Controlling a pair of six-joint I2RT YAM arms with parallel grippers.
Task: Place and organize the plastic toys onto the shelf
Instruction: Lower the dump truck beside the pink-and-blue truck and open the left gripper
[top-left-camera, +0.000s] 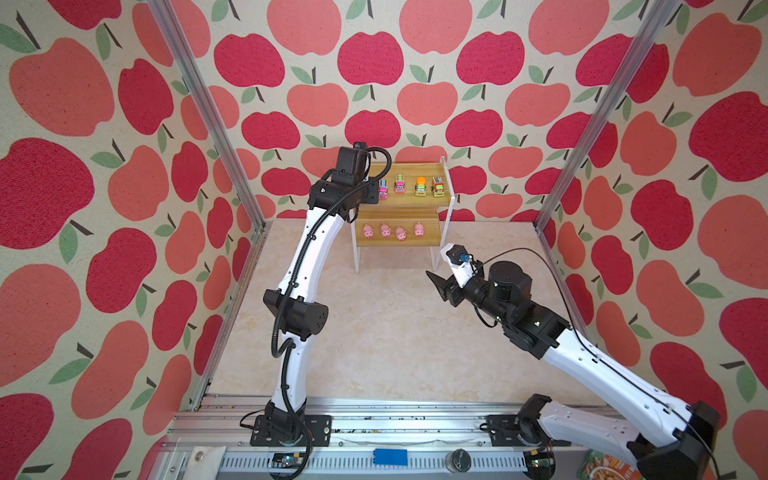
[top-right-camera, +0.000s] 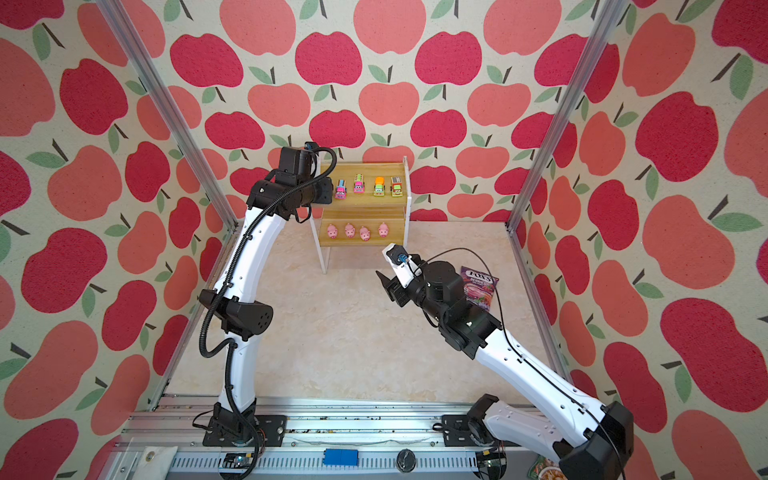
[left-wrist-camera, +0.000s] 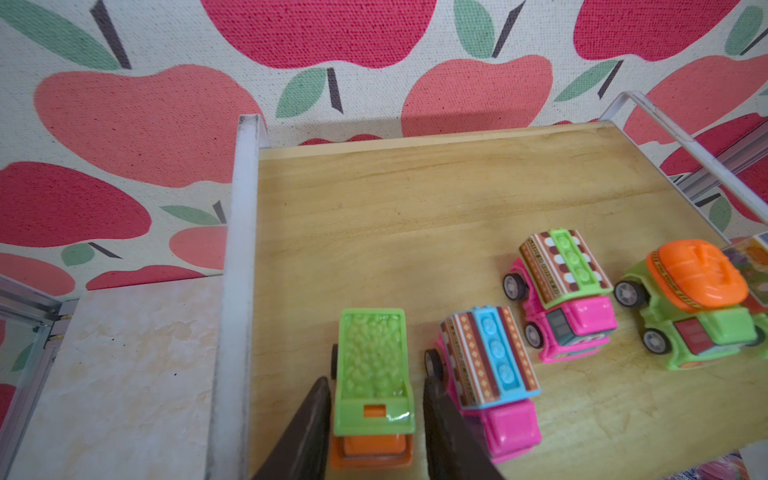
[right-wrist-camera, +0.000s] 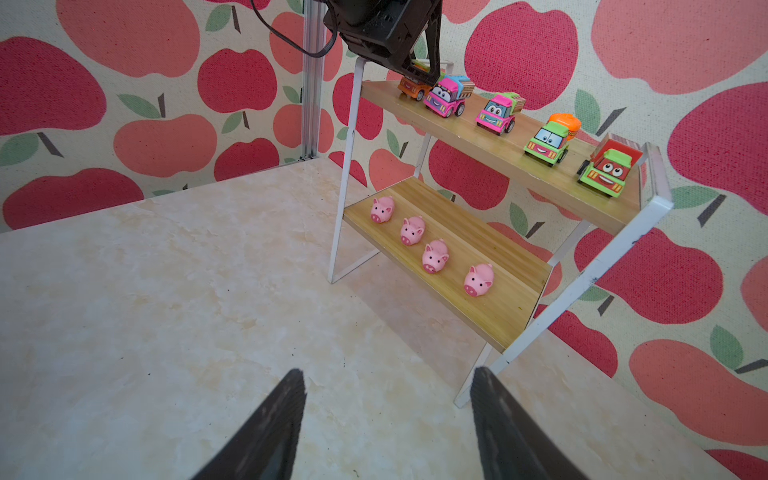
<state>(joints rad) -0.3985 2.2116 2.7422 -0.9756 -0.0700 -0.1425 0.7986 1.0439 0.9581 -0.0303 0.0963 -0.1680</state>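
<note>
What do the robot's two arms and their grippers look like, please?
The left arm and right arm have white curved shells and black joints. A ribbed black cable hose runs along the left arm. The left gripper and right gripper each have two dark, tapered fingers.

My top views look down, the shelf (top-left-camera: 407, 198) at twelve o'clock. My left wrist camera sits close above it; my right wrist camera faces it from farther off.

There are 5 toy trucks (right-wrist-camera: 446, 95) and 4 pink pigs (right-wrist-camera: 412, 230), making 9 toys. Of the trucks, 2 have pink cabs, 2 green and 1 orange. There is 1 shelf (right-wrist-camera: 457, 131) with 2 wooden boards, 1 purple candy bag (top-right-camera: 478, 286) and 2 robot arms (top-left-camera: 316, 241).
</note>
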